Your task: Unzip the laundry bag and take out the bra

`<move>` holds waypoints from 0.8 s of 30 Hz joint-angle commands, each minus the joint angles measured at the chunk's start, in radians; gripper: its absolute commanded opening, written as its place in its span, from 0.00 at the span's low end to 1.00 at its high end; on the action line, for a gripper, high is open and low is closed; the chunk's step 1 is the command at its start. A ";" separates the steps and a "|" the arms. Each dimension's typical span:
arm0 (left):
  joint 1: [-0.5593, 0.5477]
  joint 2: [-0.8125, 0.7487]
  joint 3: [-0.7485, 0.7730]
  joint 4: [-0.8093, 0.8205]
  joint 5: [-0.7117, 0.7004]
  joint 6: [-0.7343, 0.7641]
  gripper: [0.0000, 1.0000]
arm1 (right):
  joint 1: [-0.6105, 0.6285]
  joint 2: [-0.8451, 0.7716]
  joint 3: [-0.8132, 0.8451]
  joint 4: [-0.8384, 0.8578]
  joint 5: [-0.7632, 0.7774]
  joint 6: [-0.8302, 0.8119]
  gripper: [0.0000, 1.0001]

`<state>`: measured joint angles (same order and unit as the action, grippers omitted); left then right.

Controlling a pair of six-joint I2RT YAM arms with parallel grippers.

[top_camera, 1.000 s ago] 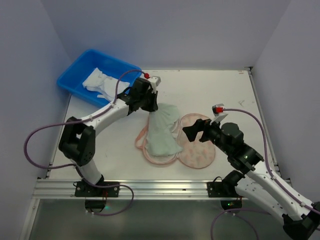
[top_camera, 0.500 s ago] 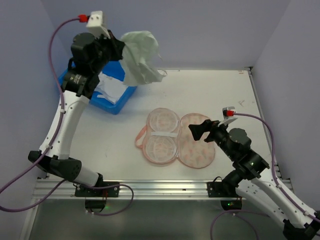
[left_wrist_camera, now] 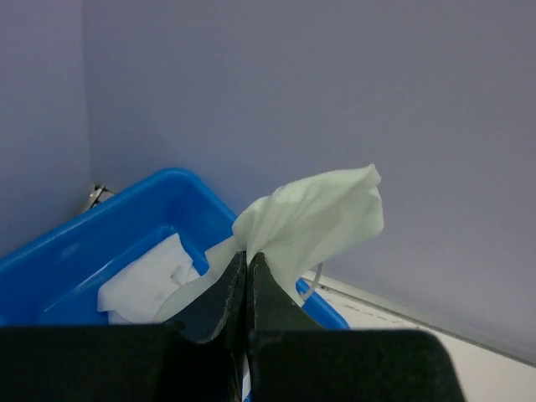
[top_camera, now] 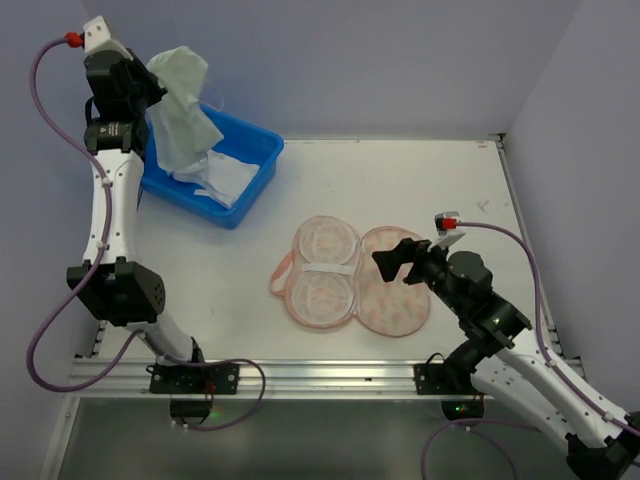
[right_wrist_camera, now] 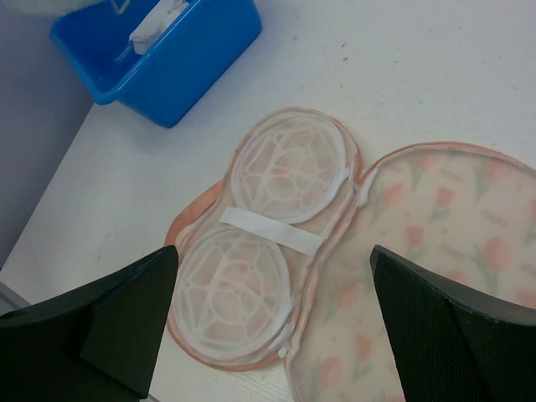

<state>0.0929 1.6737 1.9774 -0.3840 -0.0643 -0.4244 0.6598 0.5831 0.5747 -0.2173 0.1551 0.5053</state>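
The laundry bag (top_camera: 350,275) lies unzipped and spread flat on the bench (top_camera: 430,180), near the middle and closer to the right arm. Its left half faces up with the pale lining exposed. The right wrist view shows two round mesh cups there, with a white band (right_wrist_camera: 270,229) crossing between them. Its right half (right_wrist_camera: 435,226) shows the floral print. A pink loop (top_camera: 280,275) extends from the left edge of the bag.

The bra (top_camera: 180,110) is out of the bag. It hangs from the left hand (top_camera: 142,85), which is raised high at the far left corner. In the left wrist view, the fingers of the left hand (left_wrist_camera: 247,261) are pressed together on a fold of the bra (left_wrist_camera: 318,222), with no visible gap. The pale green fabric hangs over a blue tub (top_camera: 255,160) that sits on the far left of the bench. The tub (left_wrist_camera: 117,213) contains a white cloth (left_wrist_camera: 146,289). The views do not show whether the lower end of the bra touches that cloth.

The right hand (top_camera: 395,262) is held above the right half of the bag. Its fingers are spread wide and grip nothing. In the right wrist view, the two dark fingers frame the open bag (right_wrist_camera: 276,243) from above, and the right hand (right_wrist_camera: 274,251) is clear of the fabric.
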 commanded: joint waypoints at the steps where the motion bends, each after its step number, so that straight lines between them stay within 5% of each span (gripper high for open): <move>1: 0.041 0.015 -0.095 0.144 -0.025 -0.059 0.00 | -0.003 0.006 0.005 0.022 -0.020 0.002 0.99; 17: 0.013 0.066 -0.411 0.503 0.271 -0.399 0.00 | -0.002 0.061 0.020 0.021 -0.017 -0.011 0.99; 24: 0.040 0.162 -0.492 0.533 0.180 -0.444 0.00 | -0.002 0.087 0.025 0.027 -0.020 -0.011 0.99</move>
<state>0.1112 1.7847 1.5082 0.0601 0.1551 -0.8181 0.6598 0.6613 0.5743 -0.2165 0.1383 0.5037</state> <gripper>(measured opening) 0.009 0.986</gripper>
